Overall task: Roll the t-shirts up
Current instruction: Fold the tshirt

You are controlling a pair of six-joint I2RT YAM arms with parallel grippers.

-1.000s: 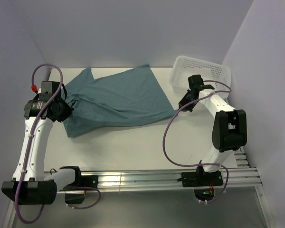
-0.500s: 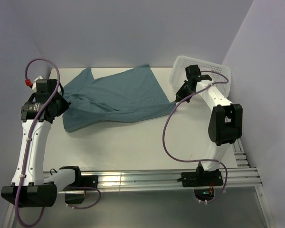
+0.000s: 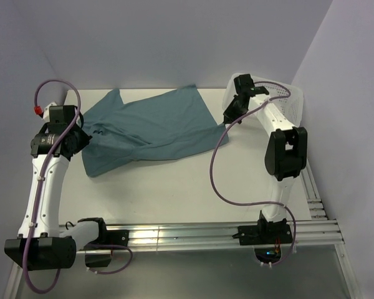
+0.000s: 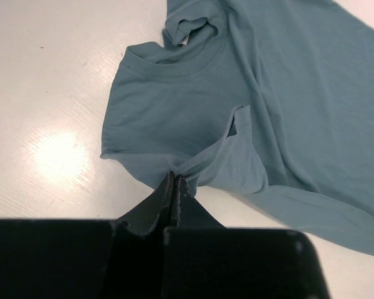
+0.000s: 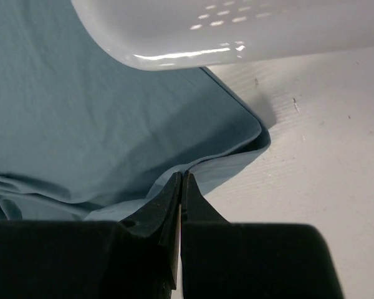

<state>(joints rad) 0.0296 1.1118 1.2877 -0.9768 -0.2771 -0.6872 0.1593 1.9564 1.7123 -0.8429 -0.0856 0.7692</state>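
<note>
**Shirt pinched at both ends, no roll started**

You have one teal shirt [image 3: 149,128] on the tabletop [image 3: 174,187], toward the far side, stretched between the two arms. It is spread out but not flat. Creases run across the middle, and the left part is bunched, with what looks like a sleeve [image 4: 243,134] folded over the body. Its right corner lies just beside the basket [image 3: 290,99].

Left tool [image 4: 174,182]: jaws closed tight on a pinch of cloth at the shirt's near-left edge, below the collar [image 4: 171,65]. Right tool [image 5: 182,179]: jaws closed tight on a fold of the edge near the right corner. Both grips show plainly in the wrist views, with cloth running right into the tips.

Progress, as I judge it: you are early, at the spreading stage. Nothing is rolled, no lengthwise fold is made, and there is no tube of cloth anywhere. Left to do: pull the shirt flat, tidy the sleeve, then do the whole roll. I cannot tell whether more shirts are waiting. From above the right arm hides much of the basket's inside, and the wrist view shows only its rim.

Writing: a small white tag [image 4: 184,40] sits inside the collar, too small to read. The shirt has no print. No brand is readable on the basket or the arms.
</note>
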